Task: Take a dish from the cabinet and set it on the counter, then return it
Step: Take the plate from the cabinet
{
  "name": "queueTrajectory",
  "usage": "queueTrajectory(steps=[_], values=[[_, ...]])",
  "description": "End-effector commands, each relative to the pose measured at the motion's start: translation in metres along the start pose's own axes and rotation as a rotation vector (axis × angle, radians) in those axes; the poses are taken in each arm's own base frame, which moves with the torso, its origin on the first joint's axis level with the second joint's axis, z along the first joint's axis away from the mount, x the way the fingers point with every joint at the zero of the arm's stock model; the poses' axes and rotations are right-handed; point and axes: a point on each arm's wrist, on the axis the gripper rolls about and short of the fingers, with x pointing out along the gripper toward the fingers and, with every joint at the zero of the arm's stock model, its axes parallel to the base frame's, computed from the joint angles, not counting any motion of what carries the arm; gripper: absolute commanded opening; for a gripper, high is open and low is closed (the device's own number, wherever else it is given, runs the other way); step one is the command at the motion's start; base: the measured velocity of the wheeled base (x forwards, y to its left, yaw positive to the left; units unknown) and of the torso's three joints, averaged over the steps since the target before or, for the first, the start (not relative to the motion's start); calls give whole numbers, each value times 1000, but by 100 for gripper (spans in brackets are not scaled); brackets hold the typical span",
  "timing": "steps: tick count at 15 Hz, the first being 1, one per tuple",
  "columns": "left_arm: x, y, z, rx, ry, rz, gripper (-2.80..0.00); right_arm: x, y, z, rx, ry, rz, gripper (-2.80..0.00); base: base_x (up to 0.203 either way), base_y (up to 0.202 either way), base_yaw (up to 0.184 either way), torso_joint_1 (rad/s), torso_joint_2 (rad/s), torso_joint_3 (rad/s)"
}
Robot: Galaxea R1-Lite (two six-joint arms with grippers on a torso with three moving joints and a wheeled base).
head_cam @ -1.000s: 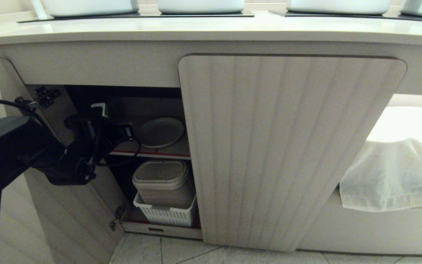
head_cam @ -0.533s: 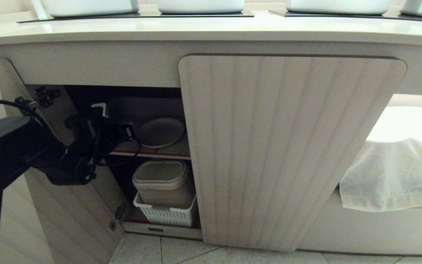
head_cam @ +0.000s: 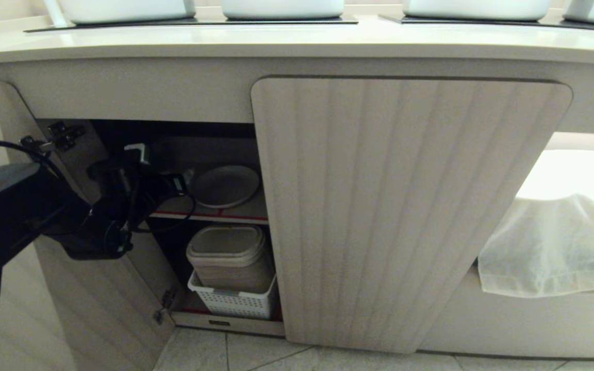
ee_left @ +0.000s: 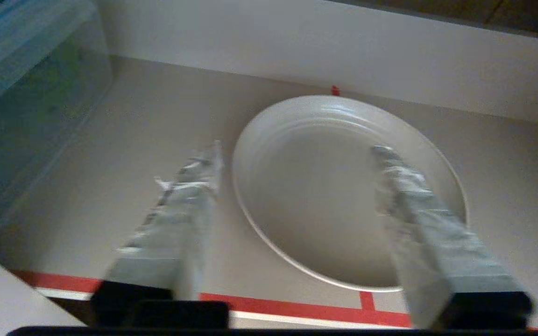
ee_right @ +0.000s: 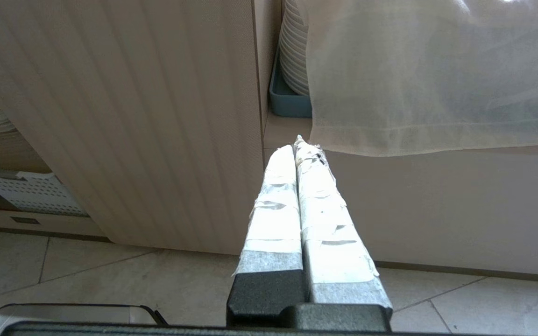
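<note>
Two taped fingers (ee_left: 189, 200) of the left gripper (ee_left: 297, 149) stand apart, gripping nothing. Just beyond their tips the dish (ee_left: 325, 186) lies flat on the cabinet's red-edged shelf (ee_left: 297, 309). The right gripper (ee_right: 302, 148), fingers pressed together, hangs before the fluted door (ee_right: 133, 116).

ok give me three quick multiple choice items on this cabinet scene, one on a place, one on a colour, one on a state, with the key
1. Where is the dish?
A. on the counter
B. on the cabinet's upper shelf
C. in the white basket

2. What colour edges the shelf?
A. red
B. blue
C. green

3. How is the left claw?
A. shut on the dish
B. open
C. out of view

Key: 1 B, the dish lies flat on the shelf above the basket. 2 A, a red strip runs along the front edge. 3 B, its fingers stand apart at the dish, gripping nothing.
</note>
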Motion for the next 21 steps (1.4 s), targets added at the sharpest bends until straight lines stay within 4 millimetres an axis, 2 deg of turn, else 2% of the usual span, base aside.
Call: queueTrajectory(steps=[1,10,13,21], values=[[0,0,2,-1,-8,-1,0,0,0,0,0,-1,0,-280,0,0,0,0,0,0],[7,11,5,0,-26,19,0,0,0,0,0,-1,1,-280,0,0,0,0,0,0],[7,12,2,-7,23,31,0,0,0,0,0,-1,0,-280,0,0,0,0,0,0],[19,17,9,-23,116,54,0,1,0,0,0,9,-1,-280,0,0,0,0,0,0]])
